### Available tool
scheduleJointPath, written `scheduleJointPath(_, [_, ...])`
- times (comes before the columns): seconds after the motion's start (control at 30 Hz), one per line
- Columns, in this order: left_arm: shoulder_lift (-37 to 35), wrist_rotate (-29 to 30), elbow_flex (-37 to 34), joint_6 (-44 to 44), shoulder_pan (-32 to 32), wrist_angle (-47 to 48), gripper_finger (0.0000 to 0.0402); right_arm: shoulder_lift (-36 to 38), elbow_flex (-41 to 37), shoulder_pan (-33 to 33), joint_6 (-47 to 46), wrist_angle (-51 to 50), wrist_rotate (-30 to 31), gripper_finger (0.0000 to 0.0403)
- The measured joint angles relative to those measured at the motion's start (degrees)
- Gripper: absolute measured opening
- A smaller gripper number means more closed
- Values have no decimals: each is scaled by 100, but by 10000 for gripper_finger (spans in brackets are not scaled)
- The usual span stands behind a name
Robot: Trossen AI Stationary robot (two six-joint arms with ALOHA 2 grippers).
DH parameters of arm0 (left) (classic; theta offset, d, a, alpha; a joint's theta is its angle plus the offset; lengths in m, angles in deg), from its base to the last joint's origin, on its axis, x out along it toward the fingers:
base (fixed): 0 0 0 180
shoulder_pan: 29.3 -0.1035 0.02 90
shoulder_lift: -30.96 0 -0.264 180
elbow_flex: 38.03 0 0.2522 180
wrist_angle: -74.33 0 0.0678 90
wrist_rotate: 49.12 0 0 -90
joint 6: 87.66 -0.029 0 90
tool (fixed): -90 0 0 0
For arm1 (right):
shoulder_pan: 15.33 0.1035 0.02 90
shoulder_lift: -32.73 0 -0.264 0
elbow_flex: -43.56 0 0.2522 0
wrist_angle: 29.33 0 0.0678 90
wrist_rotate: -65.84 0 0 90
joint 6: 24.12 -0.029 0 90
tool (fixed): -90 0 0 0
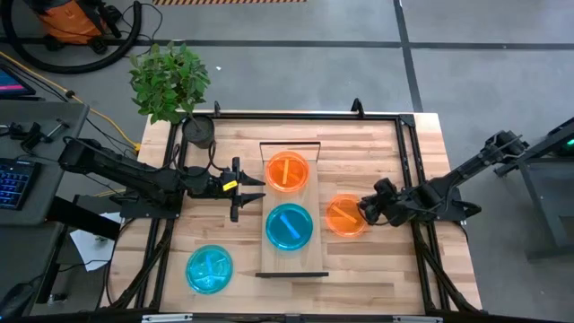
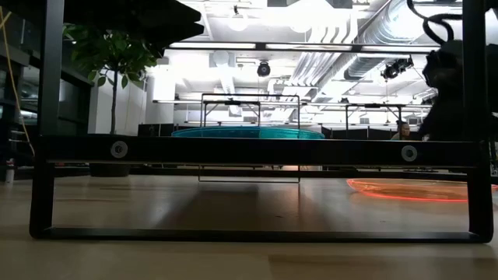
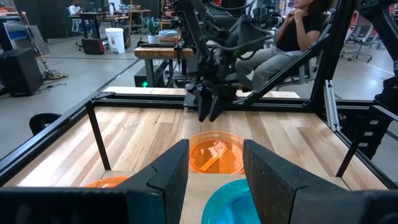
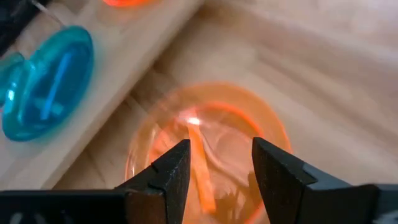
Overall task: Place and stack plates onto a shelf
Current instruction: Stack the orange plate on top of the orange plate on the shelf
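Plates: one orange (image 1: 287, 171) and one blue (image 1: 289, 226) already lie on the shelf (image 1: 309, 260); a second blue plate (image 1: 209, 268) lies on the table (image 1: 395, 269) well to the shelf's left. The orange plate (image 1: 343, 215) I am working sits on the table just beside the shelf's right edge. My right pincer (image 1: 365, 213) hovers over its rim, fingers spread, holding nothing. My left pincer (image 1: 240, 187) waits open, left of the shelf.

Risk, as I judge it — thin slick rim, shallow bite: closing off-centre could flip the plate or skid it into the shelf edge. Lifting too low — it could catch that edge and knock the blue plate.
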Motion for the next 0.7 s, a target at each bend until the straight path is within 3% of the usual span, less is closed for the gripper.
scheduleJointPath(0.27, [0, 0, -2, 0, 1, 2, 141, -592, -13, 170, -972, -479, -487, 154])
scheduleJointPath(0.7, [0, 0, -2, -2, -1, 22, 141, -2135, -13, 594, -1920, 26, -205, 154])
